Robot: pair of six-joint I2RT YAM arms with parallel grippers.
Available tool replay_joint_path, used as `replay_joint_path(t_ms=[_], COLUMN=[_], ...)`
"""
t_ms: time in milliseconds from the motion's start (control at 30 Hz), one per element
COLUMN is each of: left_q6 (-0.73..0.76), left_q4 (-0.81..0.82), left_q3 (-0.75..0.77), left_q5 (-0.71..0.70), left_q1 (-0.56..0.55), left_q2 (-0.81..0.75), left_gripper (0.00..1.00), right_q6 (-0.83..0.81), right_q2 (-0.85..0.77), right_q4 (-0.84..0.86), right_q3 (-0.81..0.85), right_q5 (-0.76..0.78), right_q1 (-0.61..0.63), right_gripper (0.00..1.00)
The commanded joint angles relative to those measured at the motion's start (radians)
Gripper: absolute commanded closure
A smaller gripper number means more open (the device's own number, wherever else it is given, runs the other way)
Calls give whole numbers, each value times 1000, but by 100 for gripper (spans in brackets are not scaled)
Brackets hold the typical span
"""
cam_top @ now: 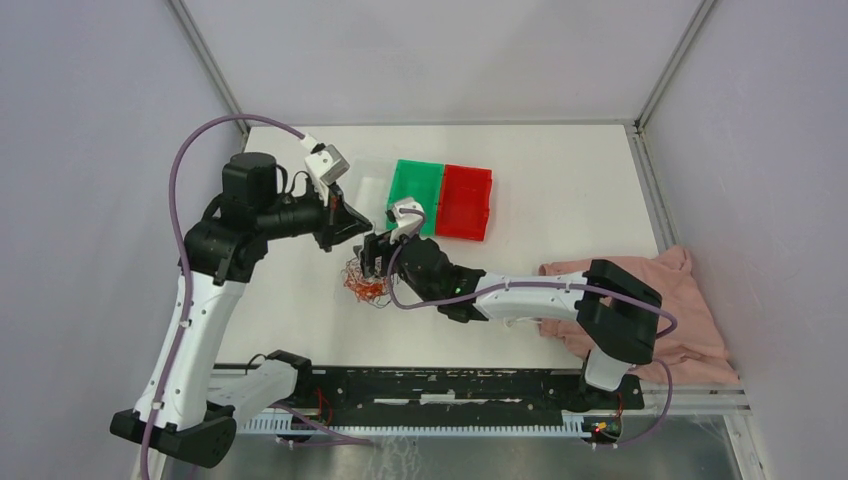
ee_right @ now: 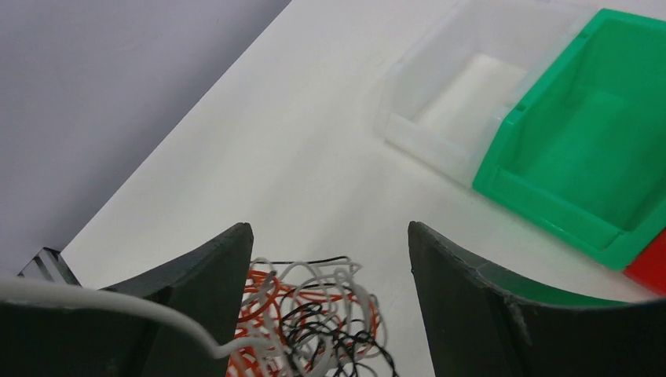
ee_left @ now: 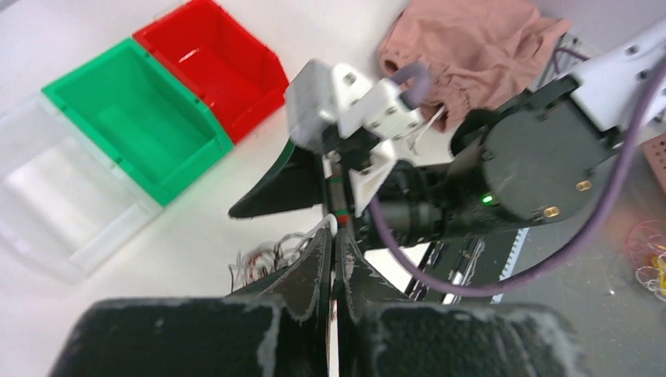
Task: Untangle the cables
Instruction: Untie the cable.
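The cables (cam_top: 365,283) form a small tangle of thin orange, black and white wires on the white table, left of centre. My right gripper (cam_top: 374,262) hovers just above it, open; in the right wrist view the cables (ee_right: 314,322) lie between the wide-apart fingers of the right gripper (ee_right: 328,229). My left gripper (cam_top: 362,229) is just beyond the tangle, shut on a white cable (ee_left: 329,225) at its fingertips. That white strand (ee_right: 78,302) runs up out of the tangle past the right gripper's left finger. Part of the tangle (ee_left: 263,259) shows beside the left gripper (ee_left: 335,232).
Three bins stand side by side behind the tangle: clear (cam_top: 370,190), green (cam_top: 415,190), red (cam_top: 465,200). A pink cloth (cam_top: 660,300) lies at the right edge under the right arm. Grey walls enclose the table. A black rail (cam_top: 430,385) runs along the front.
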Motion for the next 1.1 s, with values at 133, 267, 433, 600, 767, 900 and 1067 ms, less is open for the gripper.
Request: replay_joint_path(t_ms=[133,267,433,600,767,900,1067], left_q6=[-100,-128,-114,-105,-104,-102,-98], left_q4=[69,97,136,208,287,349,435], left_q3=[151,200,260,318,381,448,513], left_q5=[111,114,93,48,-19,-76,-144], left_q1=[-6,-6,-6,-6,-6,-5,-6], left_q2=[25,32,30,31,49,73,91], left_gripper=[97,97,97,97,97,97,97], right_q6=[134,137,145,150,155,171,186], right_q2=[55,57,41,17,-11,-35,-46], right_q4=[62,69,39,43,40,35,31], right_q3=[-10,-68,-132,-219,-288,-333,-357], right_q5=[74,112,142,190,227,240,241], right_q1=[3,1,0,-4,-16,-31,-40], right_gripper=[21,21,21,22,22,22,23])
